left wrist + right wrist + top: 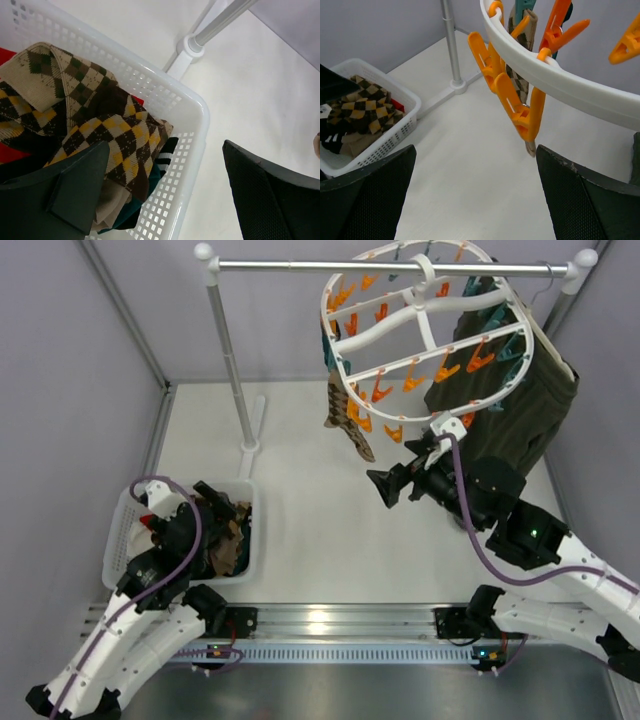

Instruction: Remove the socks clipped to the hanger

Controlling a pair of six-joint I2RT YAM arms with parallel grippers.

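Overall light: bright, even and diffuse, coming from overhead in all three views.
Counter: near-white, close to washed out, with little texture.
Glare: a hot white streak on the metal rail at 6 o'clock in the top view.
Shadows: faint and soft-edged around the rack foot.
Left wrist view: the basket mesh is crisp; the left claw reads as dark masses at 7 and 4 o'clock.
Right wrist view: the orange clips are sharp; the right claw is nearly black at 7 and 5 o'clock.
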